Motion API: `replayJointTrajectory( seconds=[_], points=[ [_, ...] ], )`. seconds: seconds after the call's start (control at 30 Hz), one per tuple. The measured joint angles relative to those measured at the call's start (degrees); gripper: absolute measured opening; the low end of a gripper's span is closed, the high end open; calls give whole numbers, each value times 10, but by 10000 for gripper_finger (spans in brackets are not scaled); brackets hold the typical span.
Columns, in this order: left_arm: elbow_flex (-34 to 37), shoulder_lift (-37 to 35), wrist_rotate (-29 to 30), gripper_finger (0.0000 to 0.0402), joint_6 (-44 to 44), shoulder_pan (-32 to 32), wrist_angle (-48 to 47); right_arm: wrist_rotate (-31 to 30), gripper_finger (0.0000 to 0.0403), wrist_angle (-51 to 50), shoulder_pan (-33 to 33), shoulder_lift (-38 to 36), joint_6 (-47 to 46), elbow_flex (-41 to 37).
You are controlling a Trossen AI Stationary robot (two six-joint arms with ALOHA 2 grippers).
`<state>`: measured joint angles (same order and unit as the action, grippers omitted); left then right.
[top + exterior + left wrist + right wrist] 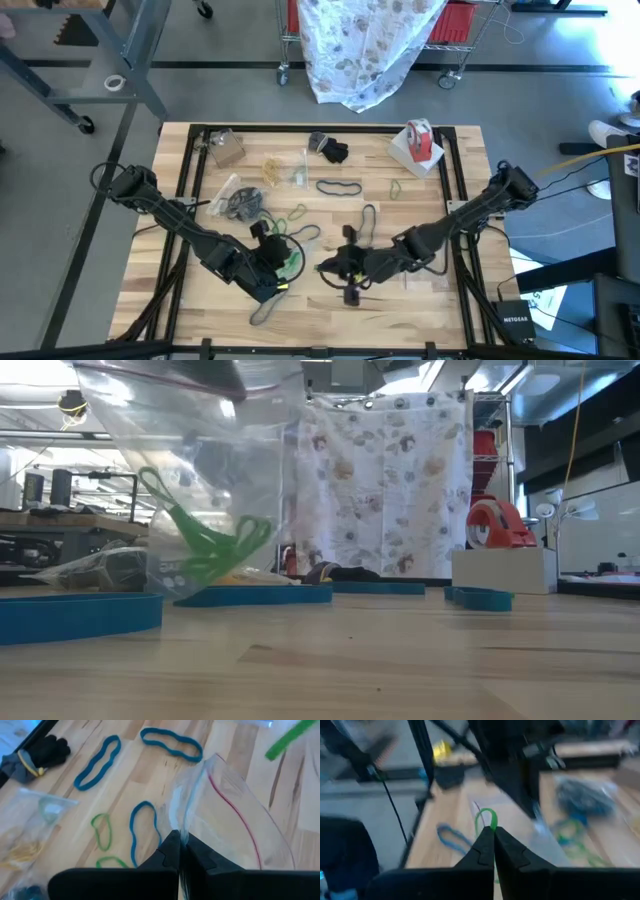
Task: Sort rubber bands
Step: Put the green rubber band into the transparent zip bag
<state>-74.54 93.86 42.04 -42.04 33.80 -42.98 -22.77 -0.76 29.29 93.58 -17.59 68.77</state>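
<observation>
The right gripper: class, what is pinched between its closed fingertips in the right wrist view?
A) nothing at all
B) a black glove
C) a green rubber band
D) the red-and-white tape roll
C: in the right wrist view the right gripper is shut, with the loop of a green rubber band sticking out from between its fingertips, above the wooden table.

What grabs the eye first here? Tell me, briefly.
The clear bag held up by the shut left gripper over the middle of the table, with green bands inside. Beside it, the right gripper is shut on a green band. Blue bands lie loose on the table, and a red tape roll sits at the far right.
</observation>
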Motion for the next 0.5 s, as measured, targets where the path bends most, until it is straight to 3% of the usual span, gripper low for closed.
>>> replayJointTrajectory(
  seconds=[0.23, 0.5],
  points=[
    [0, 0, 1, 0, 2, -2, 21, 13, 1, 185, -6, 67, 78, 0],
    [0, 0, 1, 0, 1, -2, 32, -6, 9, 174, -46, 90, 38, 0]
  ],
)
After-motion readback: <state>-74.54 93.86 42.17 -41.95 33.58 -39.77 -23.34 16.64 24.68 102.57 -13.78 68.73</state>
